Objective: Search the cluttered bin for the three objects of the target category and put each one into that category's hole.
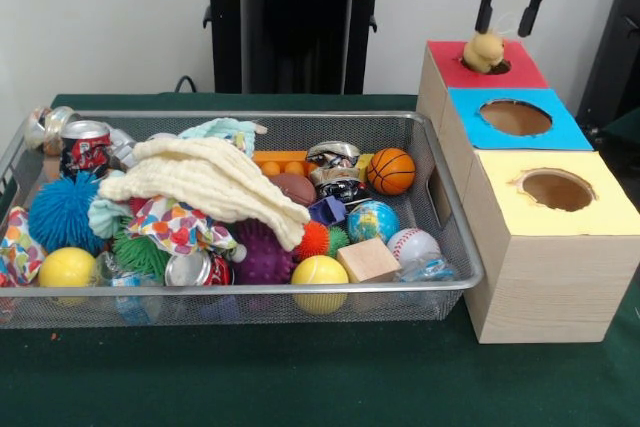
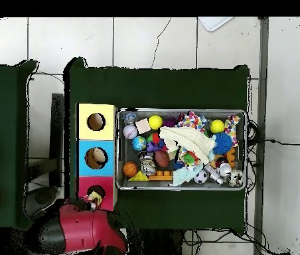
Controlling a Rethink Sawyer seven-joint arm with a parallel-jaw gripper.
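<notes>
the wire bin (image 1: 455,247) holds a heap of balls, crushed cans, a cream cloth (image 1: 215,182) and a wooden block (image 1: 367,260), while the box (image 1: 540,247) beside it has red, blue and yellow tops, each with a hole. the arm is cut off above the gripper (image 1: 508,19), and much of the bin's clutter is buried under the cloth. a small yellow plush toy (image 1: 484,51) sits in the red hole (image 1: 492,64), just below the gripper's spread, empty fingers.

no readable text — cans' (image 1: 86,146) print illegible
</notes>
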